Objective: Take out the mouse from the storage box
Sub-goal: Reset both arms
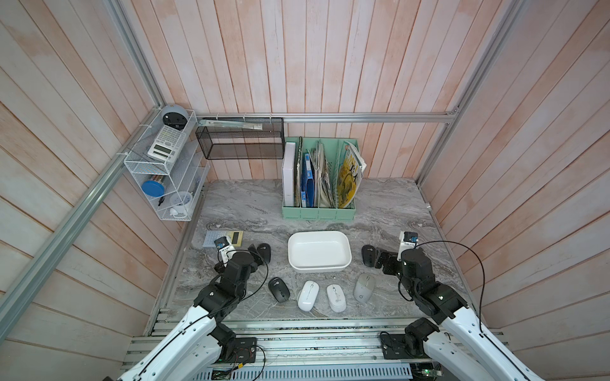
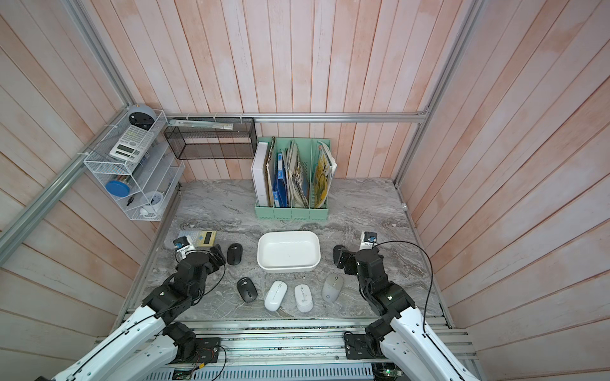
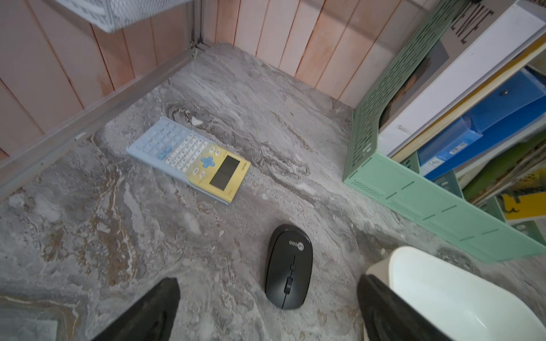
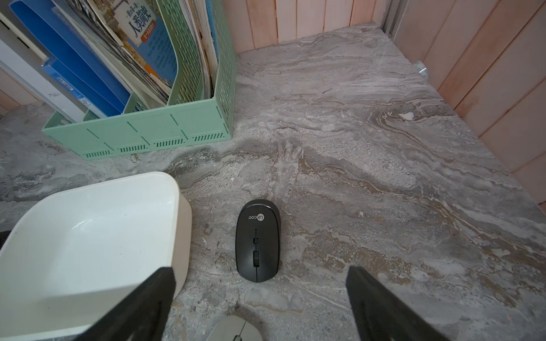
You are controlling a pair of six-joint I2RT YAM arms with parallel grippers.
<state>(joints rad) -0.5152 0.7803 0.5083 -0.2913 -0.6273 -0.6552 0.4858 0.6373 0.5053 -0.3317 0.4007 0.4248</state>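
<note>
I am holding my right gripper (image 4: pixel 260 273) well above the surface with its jaws spread wide and nothing between them. The right black mouse (image 4: pixel 257 240) is lying flat just ahead of the fingers, between the storage box (image 1: pixel 317 249) and the right edge of the surface. I am judging this wide spread as clearance, so that I am not dragging the mouse along when I draw away. My left gripper (image 3: pixel 267 283) is hanging fully spread and empty in the same way. The left black mouse (image 3: pixel 289 267) is resting before it, between the box and the left edge, with the calculator (image 3: pixel 189 159) lying nearer the far left corner. The storage box is sitting in the middle of the surface, in front of the mint-green file holder (image 1: pixel 318 212), and it is showing a bare white floor in both top views. Along the near edge four more are lying in a row: a dark mouse (image 1: pixel 279 289), a long white mouse (image 1: pixel 308 295), a short white mouse (image 1: pixel 336 298) and a grey mouse (image 1: pixel 364 287). All of them are sitting apart from one another, probably so that each is staying easy to reach. With nothing lying inside the box, I am judging the taking-out as finished.
</note>
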